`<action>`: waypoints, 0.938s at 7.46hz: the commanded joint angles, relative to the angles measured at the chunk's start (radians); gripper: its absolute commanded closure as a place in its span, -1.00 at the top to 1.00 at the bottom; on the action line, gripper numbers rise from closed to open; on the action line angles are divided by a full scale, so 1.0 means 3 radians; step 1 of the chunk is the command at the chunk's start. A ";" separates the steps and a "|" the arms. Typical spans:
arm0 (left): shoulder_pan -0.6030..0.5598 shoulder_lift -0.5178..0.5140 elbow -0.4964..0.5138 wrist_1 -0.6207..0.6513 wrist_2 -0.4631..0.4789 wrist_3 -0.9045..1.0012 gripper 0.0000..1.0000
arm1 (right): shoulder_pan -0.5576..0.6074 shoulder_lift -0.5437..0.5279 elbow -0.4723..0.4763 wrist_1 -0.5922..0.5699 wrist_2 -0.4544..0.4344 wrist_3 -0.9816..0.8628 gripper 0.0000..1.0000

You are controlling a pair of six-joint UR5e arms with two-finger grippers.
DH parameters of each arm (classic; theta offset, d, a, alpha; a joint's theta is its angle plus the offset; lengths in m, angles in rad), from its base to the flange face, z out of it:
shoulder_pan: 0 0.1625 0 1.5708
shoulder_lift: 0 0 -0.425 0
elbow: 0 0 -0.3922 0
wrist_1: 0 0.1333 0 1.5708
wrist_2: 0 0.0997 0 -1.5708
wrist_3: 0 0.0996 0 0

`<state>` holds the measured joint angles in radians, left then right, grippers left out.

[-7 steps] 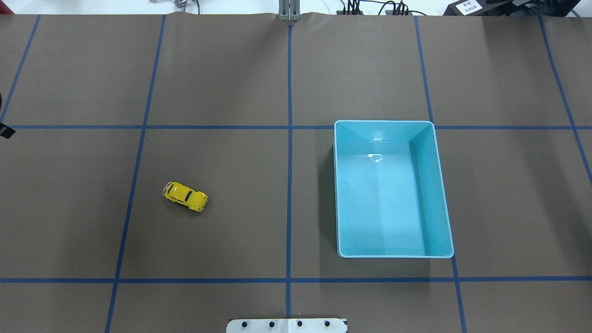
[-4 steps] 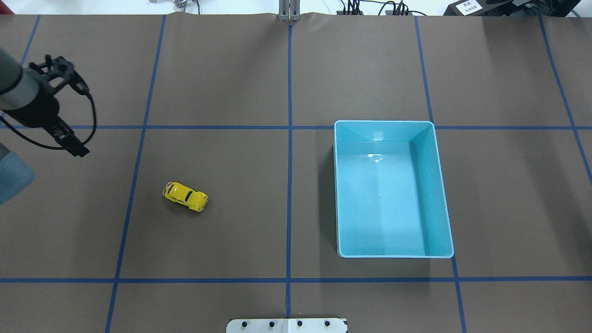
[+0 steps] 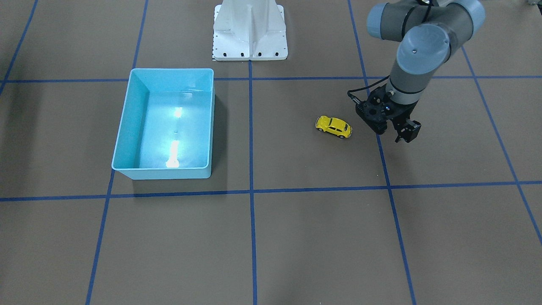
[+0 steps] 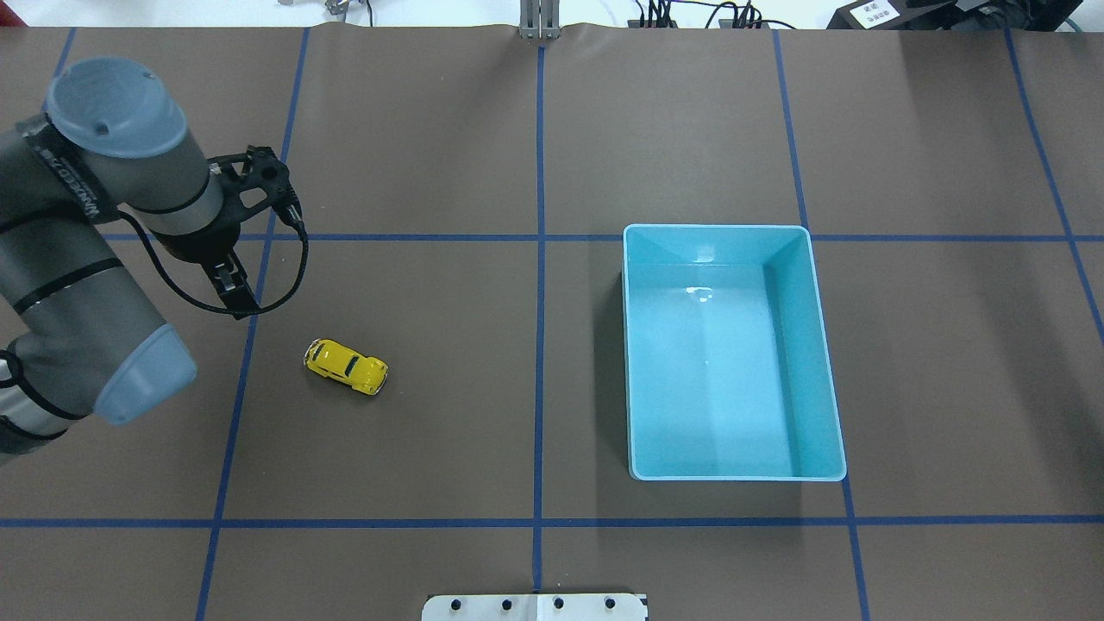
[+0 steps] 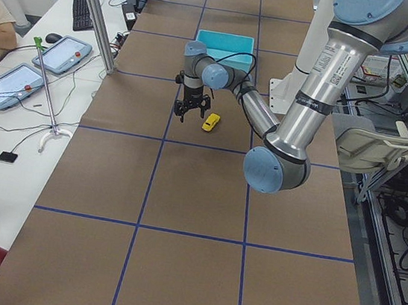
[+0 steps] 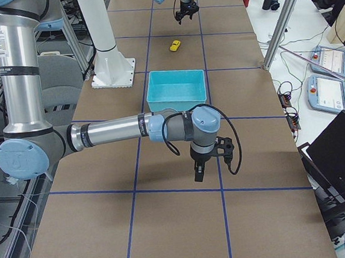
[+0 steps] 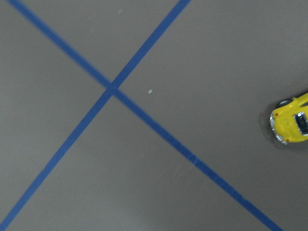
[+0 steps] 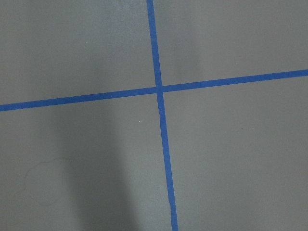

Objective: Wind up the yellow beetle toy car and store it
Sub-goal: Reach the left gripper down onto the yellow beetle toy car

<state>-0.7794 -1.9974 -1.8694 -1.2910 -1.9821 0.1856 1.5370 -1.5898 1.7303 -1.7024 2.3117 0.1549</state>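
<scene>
The yellow beetle toy car (image 4: pixel 345 366) stands on its wheels on the brown table, left of centre; it also shows in the front view (image 3: pixel 333 126) and at the right edge of the left wrist view (image 7: pixel 291 122). My left gripper (image 3: pixel 394 131) hangs open and empty above the table, a short way from the car, toward the table's left end and a little farther out; it also shows in the overhead view (image 4: pixel 226 289). The light blue bin (image 4: pixel 716 229) is empty, right of centre. My right gripper (image 6: pixel 199 172) shows only in the right side view, past the bin; it is open and empty.
Blue tape lines divide the brown table cover into squares. The white robot base plate (image 3: pixel 250 29) sits at the robot's edge. A metal pole (image 5: pixel 95 10) and a desk with tablets (image 5: pixel 17 83) stand beyond the table's far edge.
My left arm has come in from the overhead view's left edge and moved right toward the car. The car and the bin have not moved.
</scene>
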 commanded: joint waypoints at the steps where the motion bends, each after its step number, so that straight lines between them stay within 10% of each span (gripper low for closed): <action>1: 0.0295 -0.0249 -0.0012 0.0340 0.0463 0.0488 0.99 | 0.0000 -0.0018 0.0000 0.0014 0.0005 0.0000 1.00; 7: 0.0899 -0.0735 0.0523 0.0484 0.1157 0.1406 1.00 | 0.0000 -0.0034 -0.0015 0.0014 0.0005 0.0005 1.00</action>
<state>-0.5414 -2.1870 -1.7686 -1.1462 -1.6389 0.5991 1.5371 -1.5998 1.7259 -1.6981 2.3133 0.1552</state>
